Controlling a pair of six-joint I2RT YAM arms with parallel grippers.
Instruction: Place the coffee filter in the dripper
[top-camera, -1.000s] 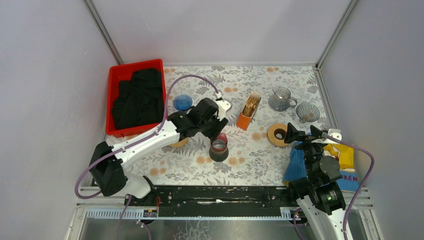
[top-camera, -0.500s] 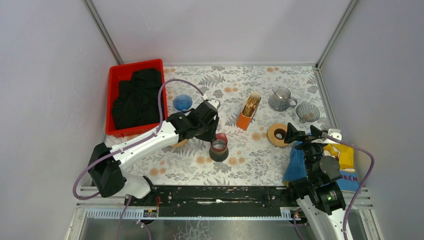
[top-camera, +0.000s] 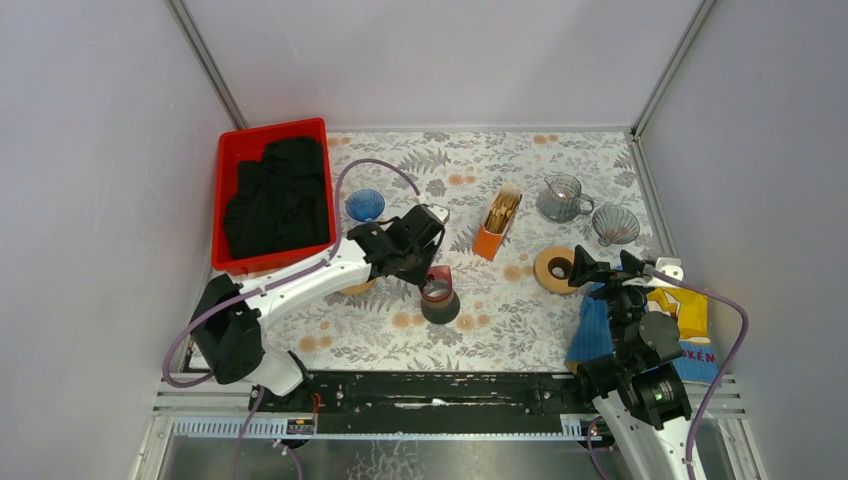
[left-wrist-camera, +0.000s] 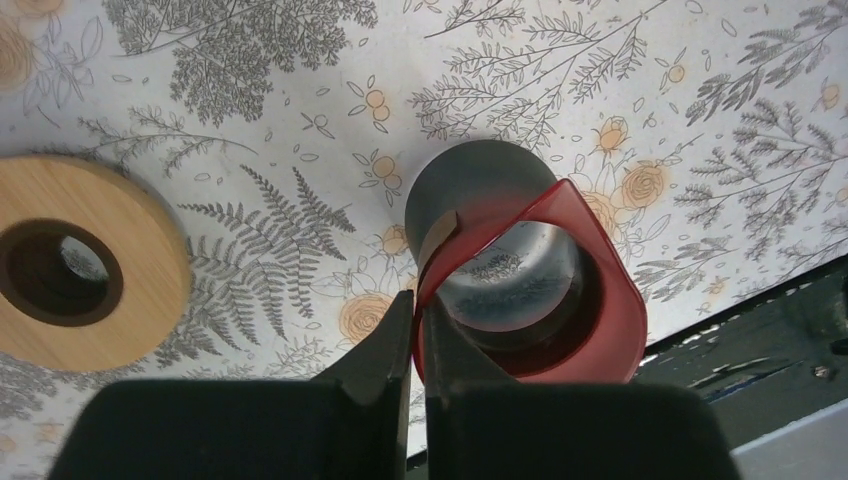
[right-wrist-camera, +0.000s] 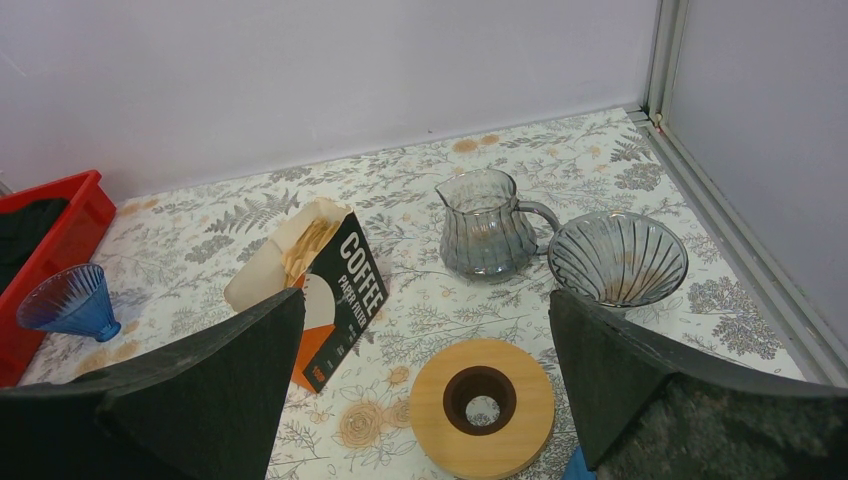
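1. The left gripper (left-wrist-camera: 418, 310) has its fingers pressed together on the rim of the red-collared cup (left-wrist-camera: 605, 300), which stands mid-table.
2. The right gripper (right-wrist-camera: 426, 300) hangs spread and holds nothing, above a wooden ring (right-wrist-camera: 482, 405).
3. We find the coffee filters (right-wrist-camera: 300, 245) stacked in their open filter box (right-wrist-camera: 345, 290). Neither the glass dripper (right-wrist-camera: 617, 260) nor the blue dripper (right-wrist-camera: 70, 300) holds one.
4. We judge the fetch not yet begun. The next move calls for pinching a single paper out by its edge.
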